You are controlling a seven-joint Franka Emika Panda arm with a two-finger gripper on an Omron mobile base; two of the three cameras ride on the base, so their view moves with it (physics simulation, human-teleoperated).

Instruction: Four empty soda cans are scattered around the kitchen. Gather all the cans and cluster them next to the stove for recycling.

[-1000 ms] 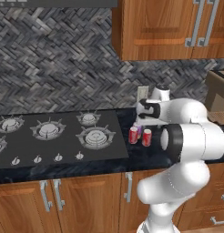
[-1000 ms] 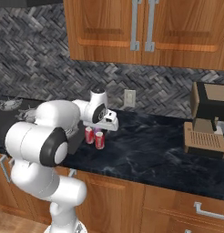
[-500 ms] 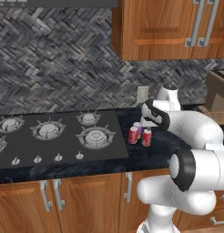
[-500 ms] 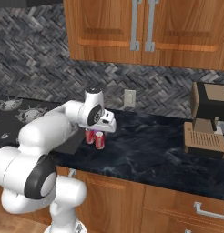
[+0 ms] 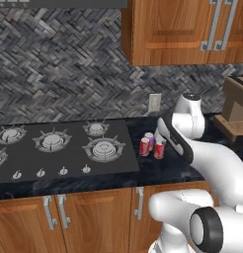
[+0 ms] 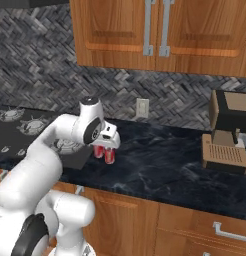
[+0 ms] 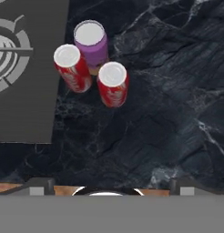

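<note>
You see the black worktop with the stove at its left, three upright cans clustered just beside the stove's edge, and your gripper above them, fingers apart, holding nothing.

light: even, soft, rendered | shadows: faint under cabinets | glare: none | blur: slight softness, coarse pixels

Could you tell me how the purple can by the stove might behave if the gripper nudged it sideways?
The purple can stands upright, tall for its base, so it would probably tip, then roll. It sits tight against two red cans, so a nudge would likely shove those too. Being empty, it is probably light and slides easily on the smooth counter.
</note>
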